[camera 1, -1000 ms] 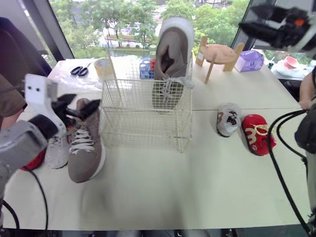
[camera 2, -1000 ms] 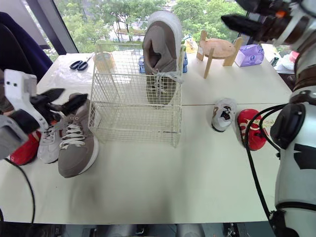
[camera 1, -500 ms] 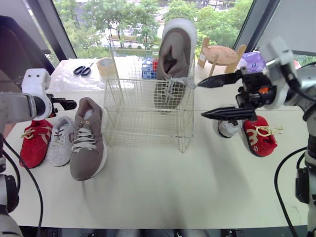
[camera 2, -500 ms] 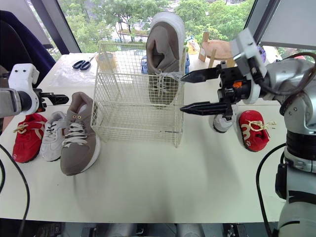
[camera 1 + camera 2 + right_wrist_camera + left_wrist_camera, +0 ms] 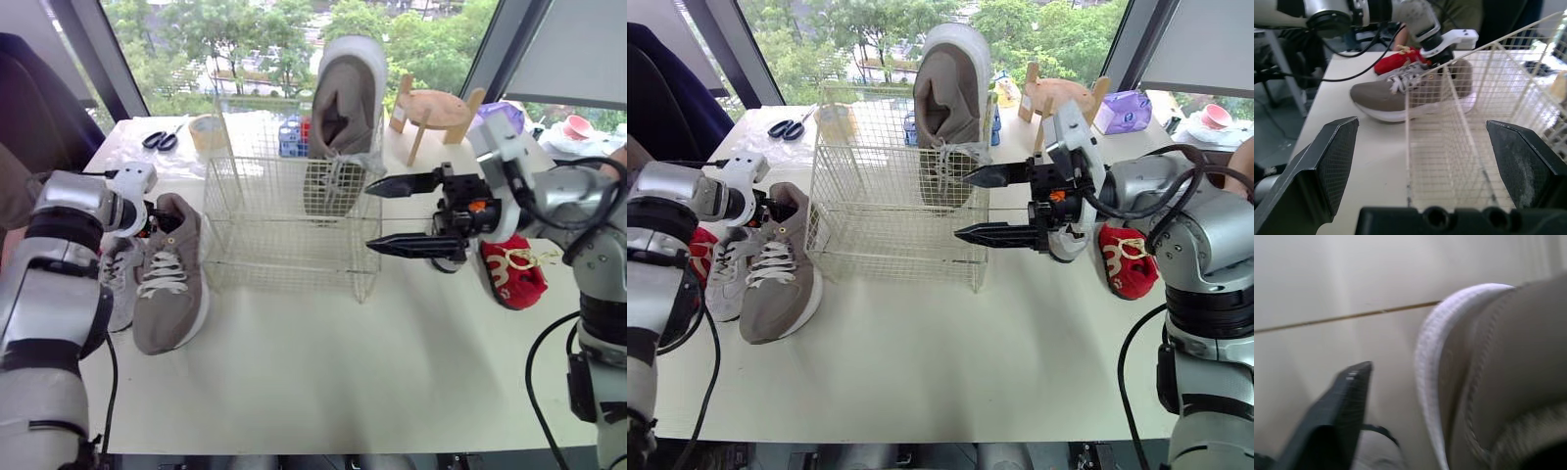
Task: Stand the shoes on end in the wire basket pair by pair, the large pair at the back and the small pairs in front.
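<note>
Grey small shoe (image 5: 1065, 253) mostly hidden behind wide-open right gripper (image 5: 961, 206).

A small wooden stand (image 5: 434, 106) stood on the far part of the pale table (image 5: 323, 372). Just to its right lay a purple box (image 5: 1129, 111), and farther right of the stand sat a pink bowl (image 5: 576, 124). Left of the stand was a blue and red object (image 5: 291, 135), too hidden to identify. Farther left were a roll of tape (image 5: 204, 130), then black-handled scissors (image 5: 157, 140) on a clear plastic sheet (image 5: 127, 152). Beyond the stand, a window showed green trees (image 5: 245, 39).
</note>
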`<control>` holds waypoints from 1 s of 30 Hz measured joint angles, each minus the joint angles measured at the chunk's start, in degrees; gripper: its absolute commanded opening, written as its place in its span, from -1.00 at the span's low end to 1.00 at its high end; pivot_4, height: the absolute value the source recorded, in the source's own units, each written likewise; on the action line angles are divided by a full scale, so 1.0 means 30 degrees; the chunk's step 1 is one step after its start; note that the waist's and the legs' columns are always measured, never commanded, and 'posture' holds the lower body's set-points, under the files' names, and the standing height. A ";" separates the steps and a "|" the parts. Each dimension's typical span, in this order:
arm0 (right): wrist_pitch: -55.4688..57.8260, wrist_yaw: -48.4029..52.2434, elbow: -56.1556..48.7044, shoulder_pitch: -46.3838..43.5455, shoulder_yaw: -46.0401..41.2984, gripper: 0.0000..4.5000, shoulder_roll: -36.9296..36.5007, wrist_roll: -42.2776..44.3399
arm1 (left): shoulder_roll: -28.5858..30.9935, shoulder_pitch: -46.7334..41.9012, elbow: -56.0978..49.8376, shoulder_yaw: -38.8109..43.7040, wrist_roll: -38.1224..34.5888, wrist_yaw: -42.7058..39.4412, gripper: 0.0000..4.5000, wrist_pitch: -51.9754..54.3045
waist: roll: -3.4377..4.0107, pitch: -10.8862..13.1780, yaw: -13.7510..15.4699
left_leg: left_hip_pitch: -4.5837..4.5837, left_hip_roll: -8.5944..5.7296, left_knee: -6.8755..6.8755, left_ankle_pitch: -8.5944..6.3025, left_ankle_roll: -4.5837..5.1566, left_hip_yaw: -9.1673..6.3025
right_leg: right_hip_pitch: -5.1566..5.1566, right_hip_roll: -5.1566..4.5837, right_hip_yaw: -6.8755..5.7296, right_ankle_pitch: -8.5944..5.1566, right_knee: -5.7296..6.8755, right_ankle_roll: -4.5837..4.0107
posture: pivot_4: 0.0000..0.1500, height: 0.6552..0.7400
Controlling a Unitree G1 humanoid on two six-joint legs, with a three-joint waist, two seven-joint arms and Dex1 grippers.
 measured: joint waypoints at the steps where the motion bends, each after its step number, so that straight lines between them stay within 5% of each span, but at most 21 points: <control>1: -0.0005 -0.0190 -0.0021 0.0025 -0.0004 1.00 0.0024 0.0081 | -0.0260 -0.0203 0.0390 0.0055 0.0365 -0.0152 -0.23 -0.0392 | -0.0001 0.0000 0.0031 | 0.0000 0.0007 0.0000 0.0003 0.0005 -0.0006 | 0.0000 -0.0002 -0.0001 0.0000 0.0007 0.0000 | 1.00 1.00; 3: 0.0006 -0.0631 -0.0290 0.0152 -0.0025 1.00 0.0058 0.0351 | -0.0642 -0.0512 0.1065 0.0253 0.1104 -0.0364 -0.65 -0.1036 | -0.0003 -0.0002 0.0063 | -0.0001 0.0013 0.0001 0.0008 0.0014 -0.0021 | 0.0001 -0.0009 -0.0003 0.0000 0.0022 0.0000 | 1.00 1.00; 6: 0.0151 -0.1274 -0.0821 0.0649 -0.0144 1.00 0.0057 0.0732 | -0.0777 -0.0693 0.1655 0.0643 0.2081 -0.0538 -0.98 -0.1566 | -0.0007 -0.0004 0.0022 | 0.0001 0.0015 0.0004 0.0011 0.0018 -0.0026 | 0.0002 -0.0011 -0.0003 0.0001 0.0040 0.0001 | 1.00 1.00; 13: 0.0393 -0.2076 -0.1265 0.1018 -0.0168 1.00 -0.0091 0.1445 | -0.0649 -0.1545 0.2243 0.2854 0.2635 0.0242 -1.00 -0.1149 | -0.0118 0.0058 0.0014 | -0.0037 0.0019 0.0017 0.0013 0.0019 -0.0051 | -0.0029 -0.0010 -0.0014 0.0002 0.0050 0.0003 | 1.00 1.00; 25: 0.1347 -0.2635 -0.0663 0.0371 -0.1180 1.00 -0.0755 0.2997 | 0.4501 -0.7134 -0.4214 0.4869 0.3311 -0.1312 -1.00 -0.0686 | -0.0267 0.0133 -0.0015 | -0.0077 0.0015 -0.0016 -0.0001 0.0037 -0.0019 | -0.0061 -0.0044 -0.0014 0.0005 -0.0029 0.0022 | 1.00 1.00; 30: 0.1251 -0.2432 0.0094 -0.0220 -0.1068 1.00 -0.0736 0.3005 | 0.2576 -0.7594 -0.4780 0.7409 0.3120 0.2264 -1.00 -0.7015 | -0.0305 0.0136 0.0374 | -0.0069 0.0015 0.0043 0.0005 0.0031 -0.0048 | -0.0035 -0.0085 -0.0040 0.0019 0.0009 0.0035 | 1.00 1.00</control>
